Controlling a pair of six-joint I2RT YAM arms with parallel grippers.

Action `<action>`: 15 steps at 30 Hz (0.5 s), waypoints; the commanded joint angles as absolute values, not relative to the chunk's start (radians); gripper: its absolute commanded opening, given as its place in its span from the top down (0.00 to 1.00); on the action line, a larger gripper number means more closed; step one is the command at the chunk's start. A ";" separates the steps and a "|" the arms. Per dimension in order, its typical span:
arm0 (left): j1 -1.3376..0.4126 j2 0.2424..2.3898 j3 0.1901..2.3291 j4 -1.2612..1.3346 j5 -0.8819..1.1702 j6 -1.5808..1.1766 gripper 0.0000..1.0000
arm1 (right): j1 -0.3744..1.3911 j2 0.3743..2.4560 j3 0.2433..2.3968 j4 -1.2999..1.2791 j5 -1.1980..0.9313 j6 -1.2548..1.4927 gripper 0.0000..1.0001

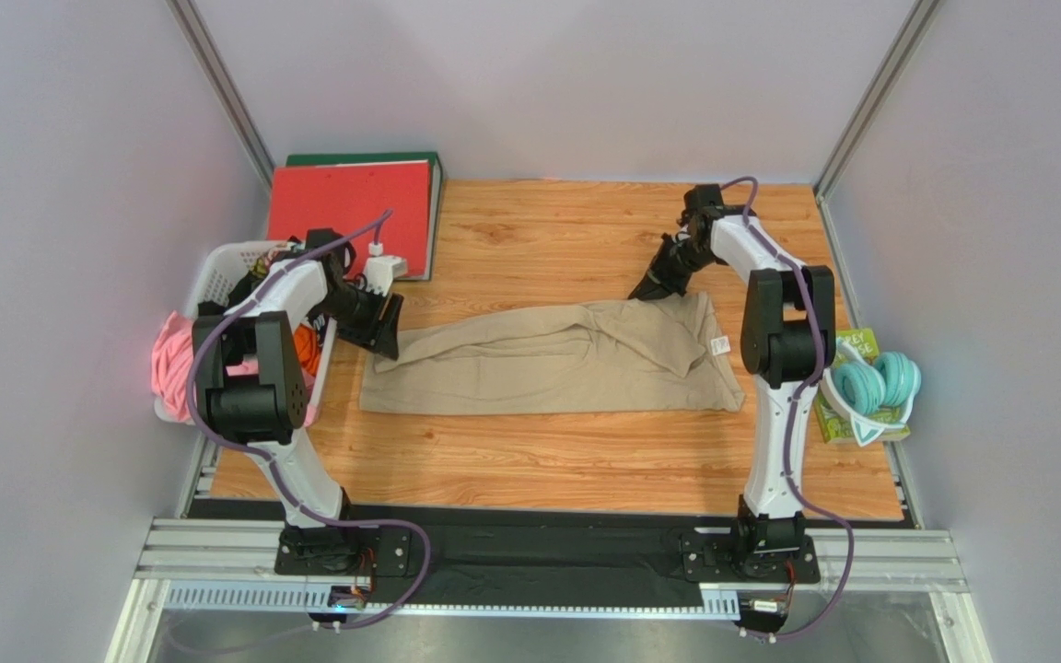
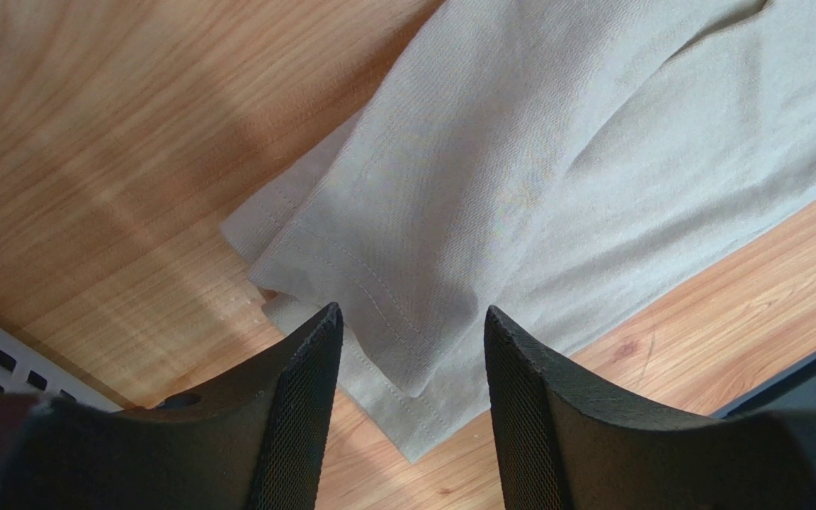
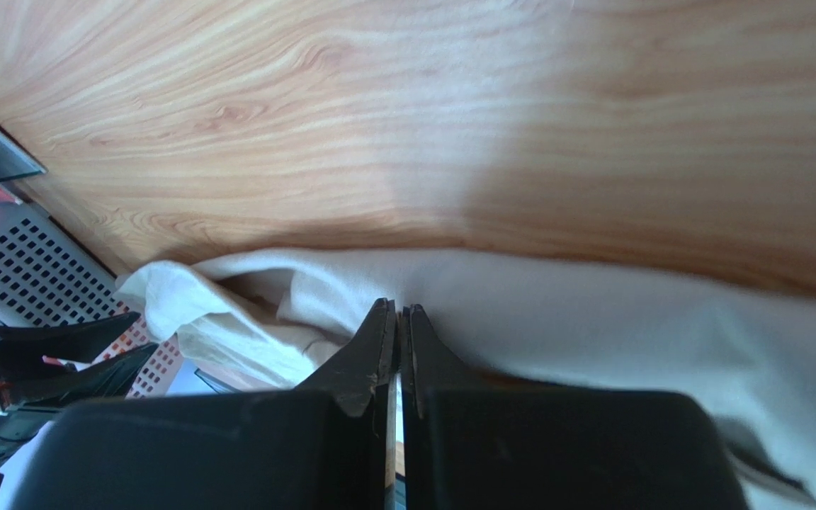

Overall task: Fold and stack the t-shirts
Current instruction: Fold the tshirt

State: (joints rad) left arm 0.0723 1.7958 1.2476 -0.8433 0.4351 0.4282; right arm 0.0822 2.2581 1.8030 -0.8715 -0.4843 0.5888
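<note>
**Tan tee lies flat, one pincer on its far edge**

A plain tan t-shirt [image 1: 557,362] lies spread lengthways across the middle of the wooden worktop [image 1: 564,235], creased, with a small white label [image 1: 719,344] near its right end. The left pincer [image 1: 381,329] hangs just above the shirt's left end with its fingers set wide apart; the left wrist view shows a stitched, layered corner of cloth under the gap. The right pincer [image 1: 650,286] is at the shirt's far edge, fingers pressed together on the cloth, which rises off the wood there. A red binder [image 1: 349,207] lies at the far left, a white basket [image 1: 225,270] beside the left arm, and teal headphones [image 1: 875,384] on the right.
</note>
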 commanded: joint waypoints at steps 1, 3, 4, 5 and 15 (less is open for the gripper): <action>0.071 1.767 1.239 -0.834 0.442 0.448 0.42 | 0.089 2.123 1.801 -0.873 -0.492 0.572 1.00; 0.071 1.766 1.236 -0.834 0.442 0.449 0.42 | 0.091 2.076 1.798 -0.893 -0.488 0.565 1.00; 0.071 1.766 1.238 -0.833 0.439 0.451 0.42 | 0.094 2.053 1.795 -0.900 -0.483 0.561 1.00; 0.072 1.766 1.236 -0.833 0.439 0.453 0.42 | 0.094 2.034 1.780 -0.910 -0.482 0.561 1.00; 0.072 1.740 1.227 -0.835 0.440 0.460 0.42 | 0.156 1.701 1.389 -0.885 -0.433 0.557 1.00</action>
State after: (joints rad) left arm 0.0723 1.7943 1.2369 -0.8425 0.4339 0.4328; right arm 0.1280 1.8038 1.5501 -0.8852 -0.4587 0.5694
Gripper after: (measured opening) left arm 0.582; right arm 0.010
